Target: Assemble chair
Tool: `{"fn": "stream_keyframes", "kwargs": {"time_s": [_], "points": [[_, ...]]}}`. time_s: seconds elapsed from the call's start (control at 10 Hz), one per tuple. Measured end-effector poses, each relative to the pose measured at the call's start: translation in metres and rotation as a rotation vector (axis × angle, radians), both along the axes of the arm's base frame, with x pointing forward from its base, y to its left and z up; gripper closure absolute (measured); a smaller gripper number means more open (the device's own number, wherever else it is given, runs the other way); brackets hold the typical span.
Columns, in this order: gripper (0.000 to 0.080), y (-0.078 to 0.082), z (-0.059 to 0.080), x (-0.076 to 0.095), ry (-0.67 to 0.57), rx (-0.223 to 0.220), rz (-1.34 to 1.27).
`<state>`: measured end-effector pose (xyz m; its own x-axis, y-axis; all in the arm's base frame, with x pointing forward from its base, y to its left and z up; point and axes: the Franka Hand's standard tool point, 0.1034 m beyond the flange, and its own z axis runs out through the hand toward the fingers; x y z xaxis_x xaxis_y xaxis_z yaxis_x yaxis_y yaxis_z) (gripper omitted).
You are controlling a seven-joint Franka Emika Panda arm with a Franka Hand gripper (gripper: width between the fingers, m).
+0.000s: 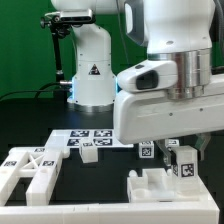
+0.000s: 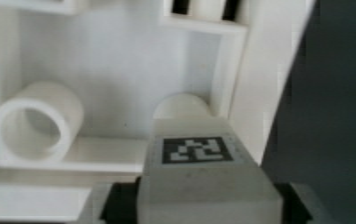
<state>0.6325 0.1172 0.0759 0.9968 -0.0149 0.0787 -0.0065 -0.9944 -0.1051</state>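
The dark surface (image 1: 25, 115) carries the arm's white base (image 1: 93, 80) at about eleven o'clock in the exterior view, and the marker board (image 1: 92, 134) lies flat near the middle, on the base's six o'clock side. A white cross-braced frame (image 1: 30, 168) lies at eight o'clock and a chunky slotted piece (image 1: 150, 187) at five o'clock, with a small white block (image 1: 88, 153) between them at the marker board's edge. A low white rail (image 1: 95, 207) runs from five to seven o'clock.
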Motion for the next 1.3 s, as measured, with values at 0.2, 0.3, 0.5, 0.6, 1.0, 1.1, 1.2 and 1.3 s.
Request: {"fn": "stream_keyframes", "kwargs": {"time_s": [0.2, 0.3, 0.5, 0.6, 1.0, 1.1, 1.2, 1.3], "points": [[0.0514, 0.0001, -0.0001, 0.0015, 0.039, 0.049, -0.332], [0.0514, 0.0002, -0.0003, 0.0023, 0.055, 0.061, -0.451], [0.0514, 0.0011, -0.0006, 0.0037, 0.1, 0.082, -0.718], [0.0512, 0.0021, -0.0005, 0.0042, 0.134, 0.078, -0.81], [0.0512, 0.0018, -0.0011, 0.0053, 0.155, 0.08, -0.943], [0.0335, 0.0018, -0.0012, 0.0053, 0.152, 0.078, -0.92], [0.0335, 0.002, -0.0008, 0.0052, 0.149, 0.072, -0.871], [0.0216, 0.0038, 0.0014, 0.0046, 0.152, 0.052, -0.782]]}}
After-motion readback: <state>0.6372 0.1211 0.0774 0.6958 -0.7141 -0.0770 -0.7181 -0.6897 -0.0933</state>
